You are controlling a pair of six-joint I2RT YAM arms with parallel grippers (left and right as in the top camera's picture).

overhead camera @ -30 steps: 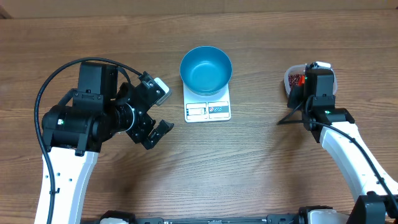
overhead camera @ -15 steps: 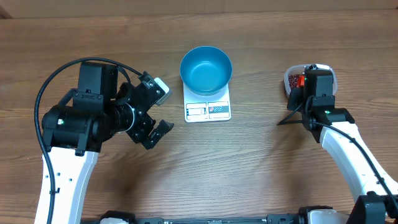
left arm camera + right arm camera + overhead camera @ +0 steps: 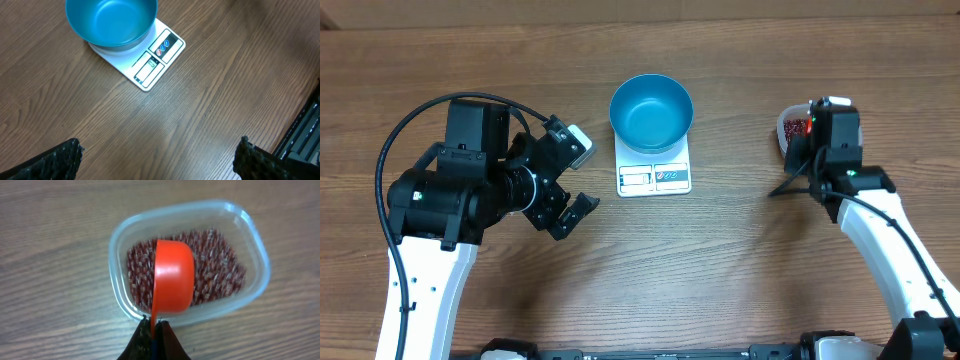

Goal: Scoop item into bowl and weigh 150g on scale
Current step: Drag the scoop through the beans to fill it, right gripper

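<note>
On the desk (image 3: 740,260) we see the blue bowl (image 3: 651,111) sitting on the scale (image 3: 654,178), and a clear tub (image 3: 261,255) of beans (image 3: 215,275).
Our left tool (image 3: 160,150) gapes wide, its tips barely in frame; the right tool (image 3: 152,327) clamps the orange scoop (image 3: 173,277) above the beans, its handle seen edge-on and its hollow hidden from us.

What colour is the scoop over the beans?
The small plastic scoop is bright orange-red, clearest in the right wrist view.

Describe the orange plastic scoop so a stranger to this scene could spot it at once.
On the wooden table, to the right, sits a clear rectangular plastic tub of small red-brown beans. Over the beans, held by the right gripper, is the scoop: the only bright orange, smooth thing.
</note>
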